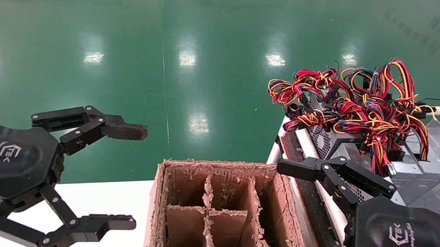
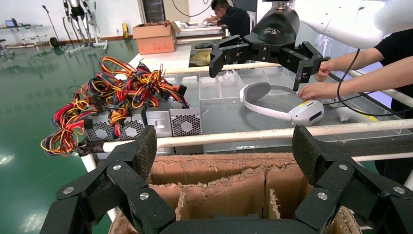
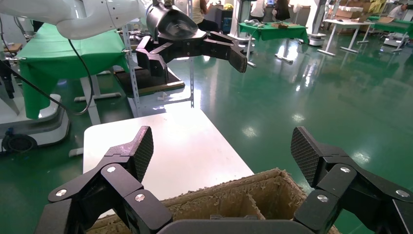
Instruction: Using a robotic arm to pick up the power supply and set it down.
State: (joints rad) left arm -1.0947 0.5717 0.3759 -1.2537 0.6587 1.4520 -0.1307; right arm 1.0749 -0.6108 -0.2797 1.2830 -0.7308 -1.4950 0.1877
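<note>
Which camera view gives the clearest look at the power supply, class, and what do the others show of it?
The left wrist view: the power supply faces the camera, showing perforated grilles and its wire bundle. The head view shows it from above, mostly wires, partly behind the right pincer. The right wrist view does not show it.

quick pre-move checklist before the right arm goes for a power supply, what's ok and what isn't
1. Right pincer open and empty: ok, fingers spread wide, nothing between them.
2. Power supply in view: ok, several grey boxes sit behind the white rail on the robot's right.
3. Clean grip on one box: not ok, the wire bundle is tangled across the tops.
4. Drop spot free: ok, the visible compartments of the cardboard box look empty.
5. Left pincer out of the way: ok, open, over the white table, left of the box.
6. People clear: not ok, a hand rests on the tray next to the supplies.
</note>
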